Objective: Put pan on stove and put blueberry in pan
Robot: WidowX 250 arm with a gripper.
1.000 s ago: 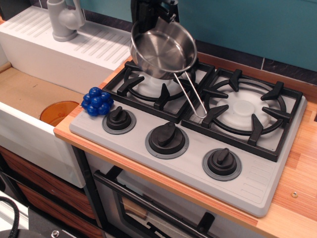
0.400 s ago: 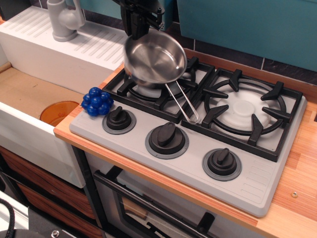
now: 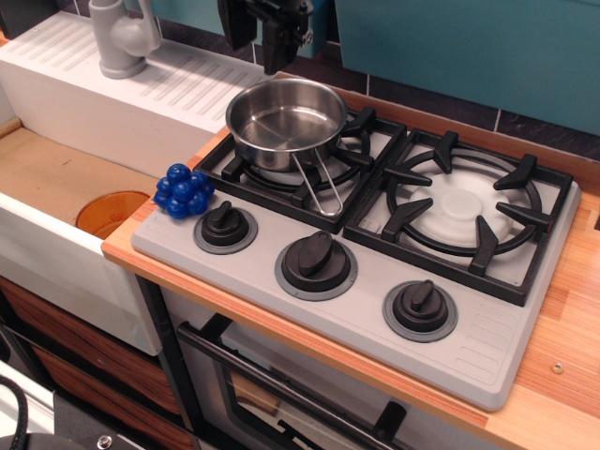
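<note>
The shiny steel pan [image 3: 284, 120] sits upright on the left burner of the grey stove [image 3: 525, 314], its wire handle pointing toward the front, over the grate. The pan holds nothing. The blueberry [image 3: 184, 191], a cluster of deep-blue balls, lies on the stove's front left corner beside the left knob [image 3: 225, 226]. My gripper [image 3: 261, 30] is above the pan's far rim at the top of the view, clear of the pan, with its dark fingers apart and nothing between them.
The right burner [image 3: 461, 204] is bare. A white sink unit [image 3: 112, 103] with a grey faucet [image 3: 122, 37] stands to the left, with an orange disc [image 3: 111, 212] in the basin. A teal wall runs behind the stove. Wooden counter [image 3: 562, 375] surrounds the stove.
The pan came down from a tilted hold in the air, shifted left and now rests level on the left burner. My gripper let go of it and rose away.
</note>
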